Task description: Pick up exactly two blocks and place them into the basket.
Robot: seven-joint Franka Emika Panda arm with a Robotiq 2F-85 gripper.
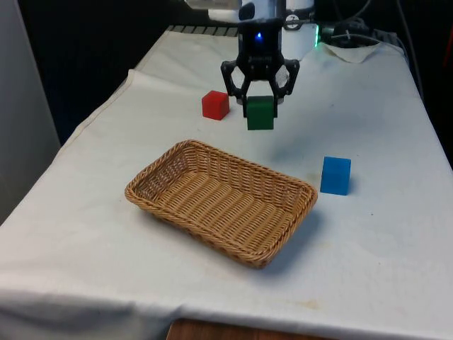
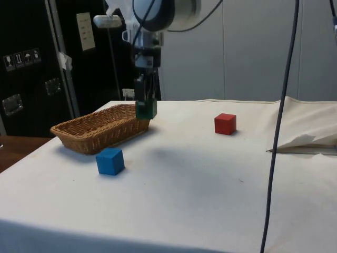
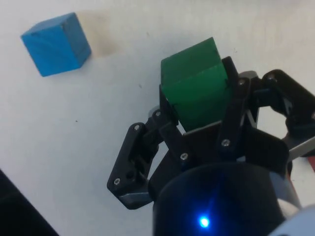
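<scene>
Nearest to us in the front view sits the basket (image 1: 221,202), a shallow woven tray on the white desk (image 1: 85,234), and nothing lies in it. From its centre, the blue block (image 1: 335,175) stands at about three o'clock, just off the rim and resting flat on the cloth. Farther back, at about twelve o'clock from the basket, the green block (image 1: 260,112) hangs in the air above the desk, short of the basket's far rim. The gripper (image 1: 260,95) has its jaws pinching the green block across two opposite faces, and in the wrist view the block sits a little skewed between them. Farthest off, at about eleven o'clock, the red block (image 1: 215,105) rests on the cloth, well apart from the basket.

We judge the blocks to be light, stiff and smooth-sided, so they should neither deform nor break, though a slick face could slide in a weak grip. Flat opposite faces are the place to take hold, squarely and near the middle, so a block does not twist. The basket looks light and could shift if we bump its rim, so we would let go from above its middle. We judge this to be the first of the three blocks.
</scene>
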